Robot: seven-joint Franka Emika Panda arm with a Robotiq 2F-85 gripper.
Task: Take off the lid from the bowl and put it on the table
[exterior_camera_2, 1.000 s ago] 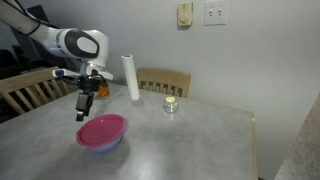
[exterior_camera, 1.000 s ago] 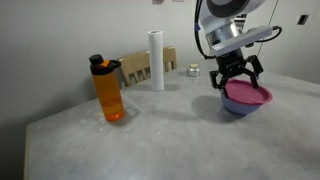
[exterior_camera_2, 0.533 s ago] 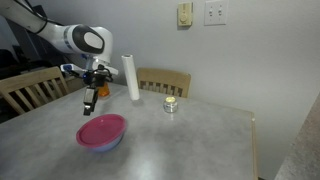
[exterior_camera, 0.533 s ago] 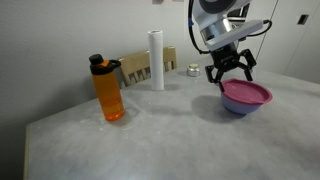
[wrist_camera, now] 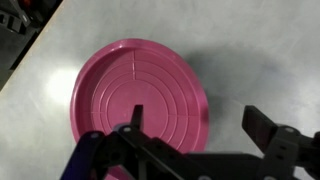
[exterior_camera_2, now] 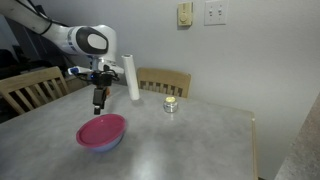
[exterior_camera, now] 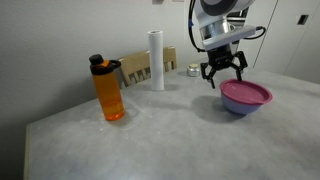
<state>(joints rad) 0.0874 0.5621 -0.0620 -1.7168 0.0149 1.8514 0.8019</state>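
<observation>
The magenta-pink lid (exterior_camera: 246,92) lies flat on the periwinkle-blue bowl (exterior_camera: 238,106), which stands on the grey mottled table (exterior_camera: 150,140). They also show in an exterior view, lid (exterior_camera_2: 101,129) on bowl (exterior_camera_2: 104,144). In the wrist view the lid (wrist_camera: 135,95) fills the left and middle; the bowl is hidden under it. My gripper (exterior_camera: 224,74) is open and empty, raised above the table beside the bowl; it also shows in an exterior view (exterior_camera_2: 98,104) and in the wrist view (wrist_camera: 200,125).
An orange bottle (exterior_camera: 108,90) with a black cap stands on the table. A white cylinder (exterior_camera: 156,60) stands at the back near a chair back (exterior_camera_2: 163,80). A small glass jar (exterior_camera_2: 171,104) sits behind the bowl.
My gripper has moved sideways away from the bowl's rim, staying open. The lid and bowl have not moved.
</observation>
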